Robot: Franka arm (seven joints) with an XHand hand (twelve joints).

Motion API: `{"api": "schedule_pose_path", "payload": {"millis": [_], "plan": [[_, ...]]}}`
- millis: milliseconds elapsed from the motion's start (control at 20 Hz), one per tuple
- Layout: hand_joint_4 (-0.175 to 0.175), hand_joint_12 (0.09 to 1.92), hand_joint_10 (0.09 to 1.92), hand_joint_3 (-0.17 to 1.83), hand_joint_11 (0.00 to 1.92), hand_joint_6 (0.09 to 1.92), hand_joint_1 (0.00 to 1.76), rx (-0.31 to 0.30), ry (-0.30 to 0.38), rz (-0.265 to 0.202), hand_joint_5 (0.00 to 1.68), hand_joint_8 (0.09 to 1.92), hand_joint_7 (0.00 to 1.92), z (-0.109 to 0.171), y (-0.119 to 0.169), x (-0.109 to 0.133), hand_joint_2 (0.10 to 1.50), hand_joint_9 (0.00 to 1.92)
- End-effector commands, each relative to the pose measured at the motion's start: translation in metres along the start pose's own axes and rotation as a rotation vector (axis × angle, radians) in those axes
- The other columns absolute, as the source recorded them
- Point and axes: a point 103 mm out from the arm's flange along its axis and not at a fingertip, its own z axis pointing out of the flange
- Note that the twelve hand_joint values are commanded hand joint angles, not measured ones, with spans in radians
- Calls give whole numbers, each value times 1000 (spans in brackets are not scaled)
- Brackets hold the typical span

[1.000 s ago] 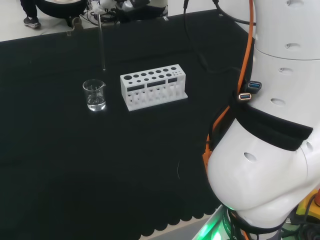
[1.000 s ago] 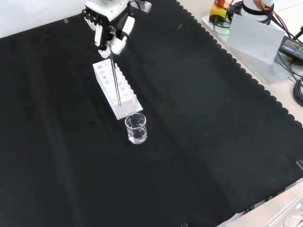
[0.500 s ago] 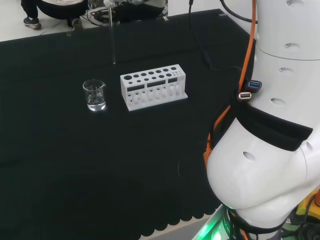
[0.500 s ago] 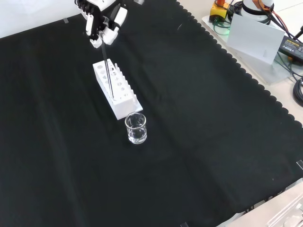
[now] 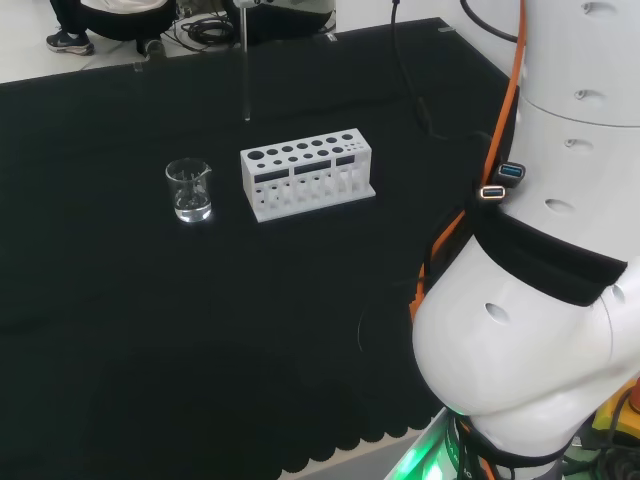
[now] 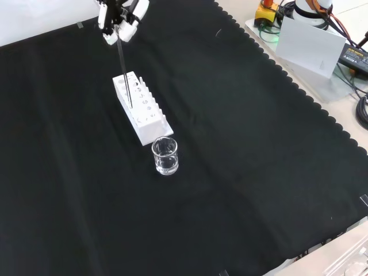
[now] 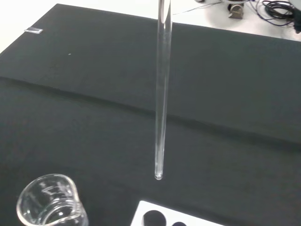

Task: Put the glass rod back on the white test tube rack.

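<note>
The hand (image 6: 119,18) is at the top of the front view, its fingers curled round the upper end of a clear glass rod (image 6: 123,69). The rod hangs upright, and its lower tip lies over the middle of the white test tube rack (image 6: 142,108) in that view. In the head view the rod (image 5: 244,70) hangs above and just behind the rack's (image 5: 306,172) left end. Close up in the wrist view, the rod (image 7: 162,94) ends a little above the rack's corner (image 7: 164,217).
A small glass beaker (image 5: 189,190) with a little clear liquid stands left of the rack in the head view, and in front of it in the front view (image 6: 165,156). Its rim (image 7: 47,202) shows in the wrist view. The arm's white links (image 5: 540,280) stand at the head view's right.
The hand has carried the rod up and to the right in the head view, from above the beaker toward the rack's left end. Beaker and rack have stayed put.
</note>
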Motion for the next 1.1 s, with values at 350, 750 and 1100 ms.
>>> {"api": "schedule_pose_path", "payload": {"millis": [350, 750, 1100], "plan": [[-175, 886, 458, -175, 1781, 690, 1201, -16, 15, 80, 1203, 527, 1722, -2, -19, -49, 1101, 1859], [-175, 886, 458, -175, 1782, 688, 1202, -29, 22, 135, 1204, 526, 1722, -9, -33, -87, 1100, 1859], [-175, 886, 457, -175, 1782, 686, 1202, -34, 28, 175, 1205, 525, 1722, -9, -46, -115, 1100, 1859]]}}
